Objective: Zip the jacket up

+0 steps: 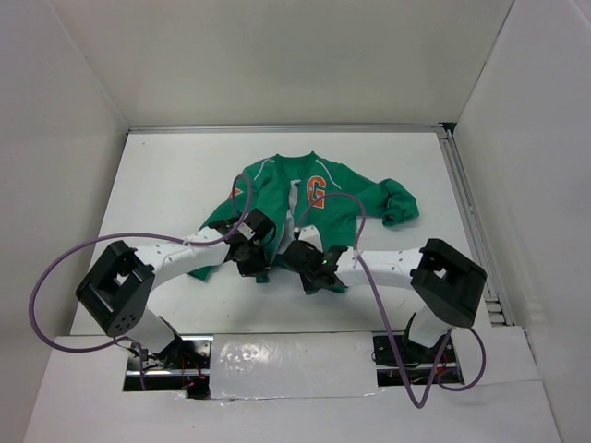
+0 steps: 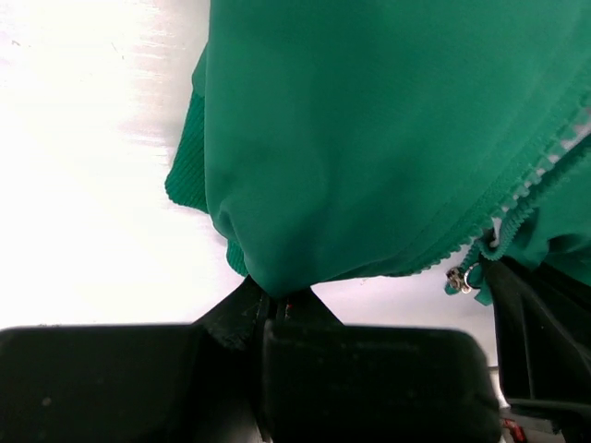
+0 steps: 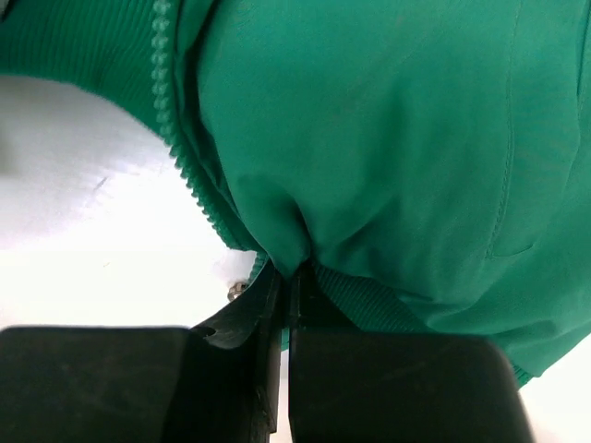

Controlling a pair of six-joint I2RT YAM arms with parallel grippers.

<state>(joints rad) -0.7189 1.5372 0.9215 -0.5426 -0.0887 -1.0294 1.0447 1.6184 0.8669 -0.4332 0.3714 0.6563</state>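
The jacket (image 1: 305, 208) lies flat on the white table (image 1: 166, 185), in the middle, with the neck far from the arms and the bottom edge close to them. Both hands are down at that bottom edge, one on each side of the open front. The left hand (image 2: 277, 305) is pinched tight on a fold of green cloth, and so is the right hand (image 3: 286, 277); neither one has any gap left between its fingers. The little silver zip pull (image 2: 457, 279) hangs free just beside the right hand's fold, and no hand has it. That is the first thing that could go wrong, I think: the hands hold only cloth, so if they pull now the jacket may slide or bunch up and the zip does not close at all. The row of teeth (image 3: 185, 166) on the right side curves and is not straight, so the two sides may not line up, and the pull could jam or catch the soft cloth. The folds in both hands look thin, so a hard tug could let the cloth slip out. The two hands also sit very near each other, and they might bump if one reaches for the pull. No box, bag or bowl shows in any view, so nothing is held inside anything here.
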